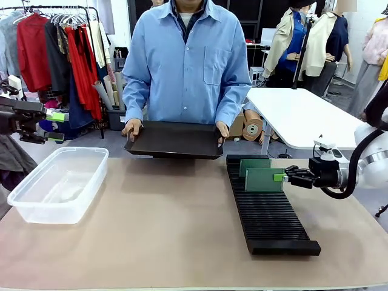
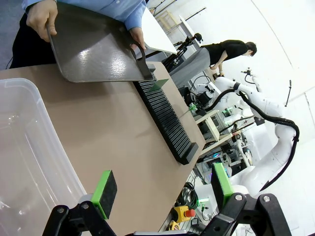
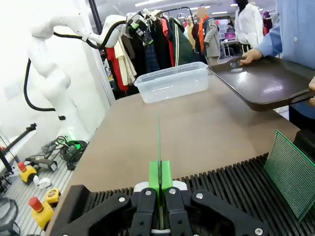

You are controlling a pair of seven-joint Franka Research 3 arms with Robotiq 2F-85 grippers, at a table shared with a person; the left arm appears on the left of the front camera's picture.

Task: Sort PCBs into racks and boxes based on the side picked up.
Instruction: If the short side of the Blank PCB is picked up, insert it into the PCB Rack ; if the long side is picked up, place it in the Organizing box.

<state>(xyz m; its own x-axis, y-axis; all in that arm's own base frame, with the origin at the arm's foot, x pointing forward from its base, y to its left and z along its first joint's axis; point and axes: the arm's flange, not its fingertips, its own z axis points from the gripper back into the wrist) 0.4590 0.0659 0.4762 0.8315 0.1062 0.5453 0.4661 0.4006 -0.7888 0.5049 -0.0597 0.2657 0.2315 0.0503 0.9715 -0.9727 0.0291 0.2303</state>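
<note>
Right claw (image 1: 282, 177), clenched on a PCB (image 1: 264, 179), holds it upright over the rack (image 1: 268, 209) for slotting; left claw (image 2: 162, 189) hangs released.

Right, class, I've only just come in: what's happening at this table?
The right gripper has its jaws shut on a green PCB, holding it upright over the far end of the black slotted rack. Another PCB already stands in the rack behind it. The left gripper hangs open near the clear box. Across the table, a person holds a flat black tray in both hands.
</note>
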